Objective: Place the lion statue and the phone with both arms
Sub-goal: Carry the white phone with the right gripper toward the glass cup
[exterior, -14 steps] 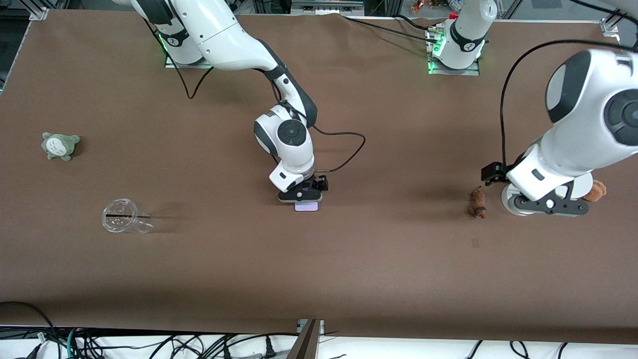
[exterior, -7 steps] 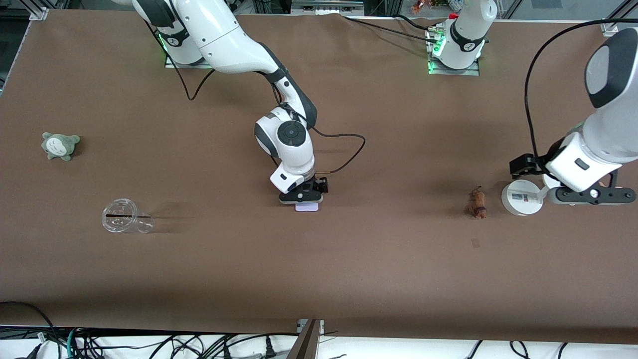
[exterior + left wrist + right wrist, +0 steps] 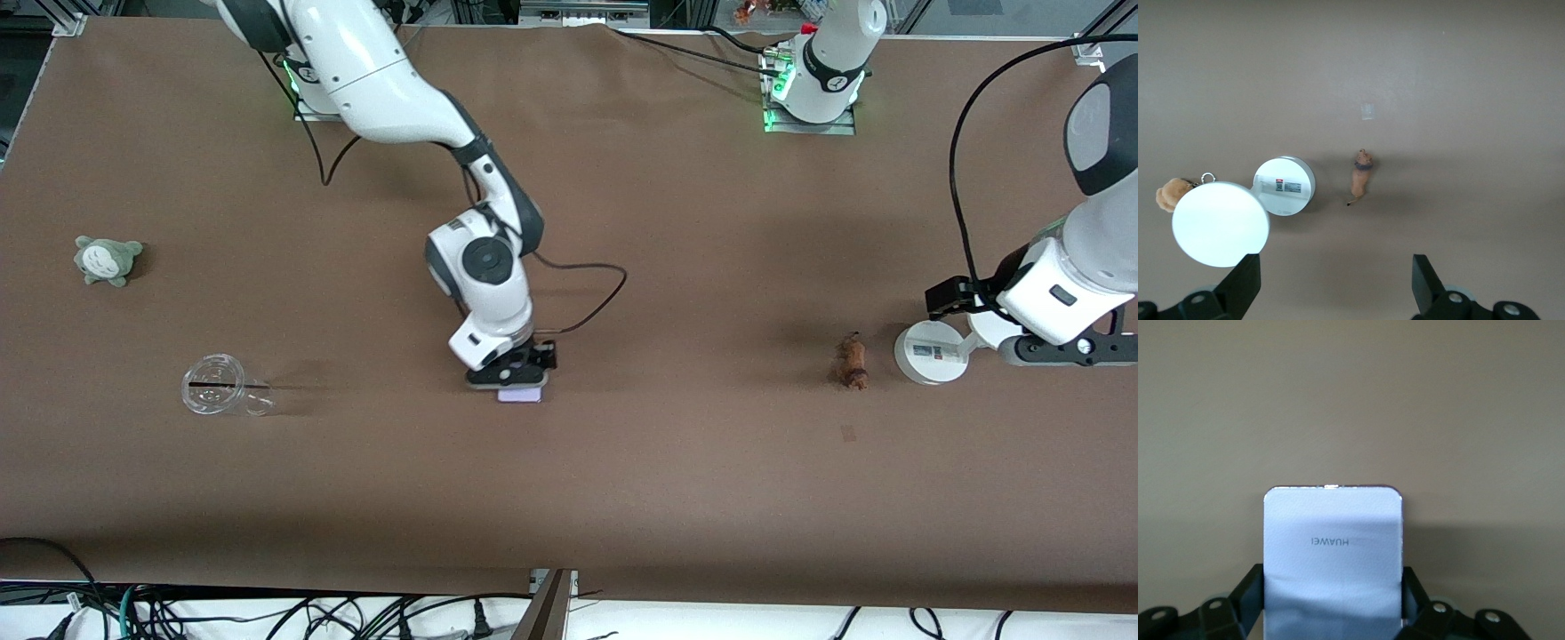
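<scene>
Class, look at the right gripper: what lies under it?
The right gripper is shut on the phone, its fingers against the edges. Brown table shows around it; whatever is beneath the phone is covered.

Even overhead light, matte brown bench (image 3: 676, 480) without glare, soft shadows beside the arms, blown-out white disc (image 3: 1220, 224) in left wrist view, phone (image 3: 1333, 557) close and slightly soft, shaded at its lower edge

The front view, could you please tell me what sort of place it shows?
Probably a robotics lab bench: a brown-covered table with arm bases bolted along one edge, loose cables under the edge nearest the camera, and test props such as a phone and lion statue.
</scene>
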### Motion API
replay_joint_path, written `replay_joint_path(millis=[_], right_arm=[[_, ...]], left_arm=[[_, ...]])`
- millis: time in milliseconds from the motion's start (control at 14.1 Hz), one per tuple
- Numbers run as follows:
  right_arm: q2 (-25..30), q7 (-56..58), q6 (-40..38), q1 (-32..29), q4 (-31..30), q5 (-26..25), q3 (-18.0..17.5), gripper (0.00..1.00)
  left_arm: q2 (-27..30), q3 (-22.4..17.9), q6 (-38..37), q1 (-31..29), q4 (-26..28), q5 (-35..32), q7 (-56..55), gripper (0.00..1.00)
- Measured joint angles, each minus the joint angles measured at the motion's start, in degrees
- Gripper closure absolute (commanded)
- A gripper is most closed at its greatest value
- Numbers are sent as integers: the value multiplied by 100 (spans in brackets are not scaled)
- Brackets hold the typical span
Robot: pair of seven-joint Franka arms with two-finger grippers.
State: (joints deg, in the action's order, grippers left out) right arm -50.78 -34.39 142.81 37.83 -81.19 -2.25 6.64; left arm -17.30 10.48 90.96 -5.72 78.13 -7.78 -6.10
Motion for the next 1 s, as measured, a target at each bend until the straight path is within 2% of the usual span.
replay_joint_path(millis=[284,427,569,711,996], right_arm=[[216,808,-550,-728,11,7,4,89],[333,1008,-976,-947,12,7,22,88],[445,1479,-1327,-1223,-5,7,56,88],[545,2097,-1413,-1681,-157,11,80,88],[594,2705,-1409,-2356,-448,46,74,88]], left_arm=[[572,3,-420,-62,104,1,6,0],[943,5,-238,-124,603,48,-1,0],[1254,1,175,-383,1154,458,-1,0],[1399,-2,367,-646,1393,651,18,0],[1452,39,401,-704,1439,653,22,0]])
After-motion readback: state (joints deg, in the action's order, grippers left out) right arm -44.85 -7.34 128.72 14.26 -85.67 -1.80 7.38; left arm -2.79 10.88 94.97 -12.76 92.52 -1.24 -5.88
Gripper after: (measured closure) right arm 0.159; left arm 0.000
